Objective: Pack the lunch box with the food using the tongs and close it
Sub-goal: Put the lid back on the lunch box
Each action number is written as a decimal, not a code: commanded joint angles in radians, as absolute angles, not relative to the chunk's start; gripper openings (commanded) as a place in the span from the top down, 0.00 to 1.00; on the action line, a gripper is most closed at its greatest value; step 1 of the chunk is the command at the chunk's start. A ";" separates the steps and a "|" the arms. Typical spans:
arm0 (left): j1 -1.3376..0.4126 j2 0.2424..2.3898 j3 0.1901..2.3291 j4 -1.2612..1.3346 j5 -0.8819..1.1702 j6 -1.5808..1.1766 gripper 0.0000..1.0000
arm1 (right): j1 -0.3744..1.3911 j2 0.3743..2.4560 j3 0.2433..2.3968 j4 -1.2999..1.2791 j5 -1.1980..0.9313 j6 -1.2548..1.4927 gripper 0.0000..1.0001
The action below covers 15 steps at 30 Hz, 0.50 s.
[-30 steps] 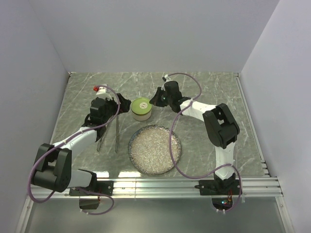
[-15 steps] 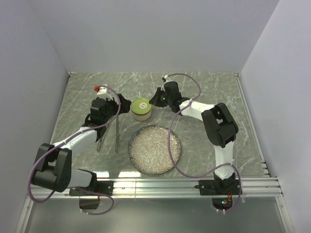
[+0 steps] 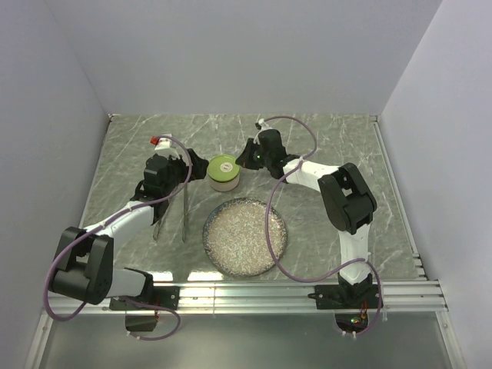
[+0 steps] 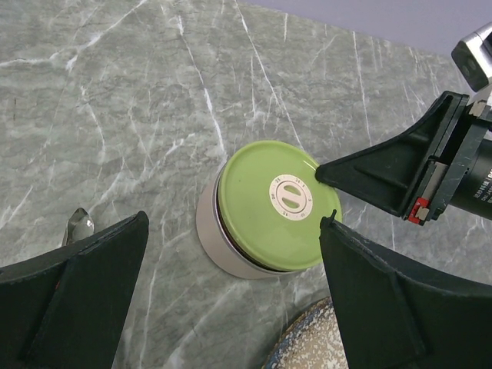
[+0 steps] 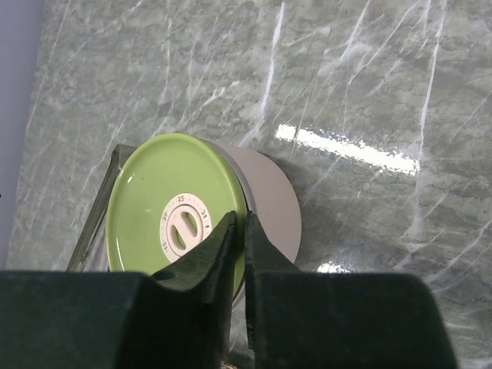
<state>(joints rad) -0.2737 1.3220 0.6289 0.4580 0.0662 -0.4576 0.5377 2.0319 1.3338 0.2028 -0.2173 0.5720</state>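
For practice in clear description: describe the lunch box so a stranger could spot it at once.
On the marble table, look just beyond the far rim of the wide speckled plate. There stands the lunch box, a small round tin. Its lime-green lid with a white dial sets it apart from the grey plate and thin tongs.

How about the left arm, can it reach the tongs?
Probably yes: the tongs lie uncovered on the table just beneath that arm, and the left gripper is open, holding nothing.
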 commanded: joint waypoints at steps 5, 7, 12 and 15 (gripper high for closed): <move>-0.282 1.322 0.675 0.472 0.072 -0.439 0.01 | 0.558 1.997 1.316 0.215 -0.207 0.523 0.67; -0.285 1.322 0.676 0.469 0.071 -0.437 0.01 | 0.558 1.988 1.310 0.225 -0.218 0.520 0.58; -0.295 1.328 0.684 0.462 0.066 -0.430 0.01 | 0.566 1.974 1.292 0.256 -0.236 0.515 0.50; -0.302 1.339 0.693 0.448 0.049 -0.422 0.01 | 0.569 1.964 1.287 0.252 -0.230 0.509 0.49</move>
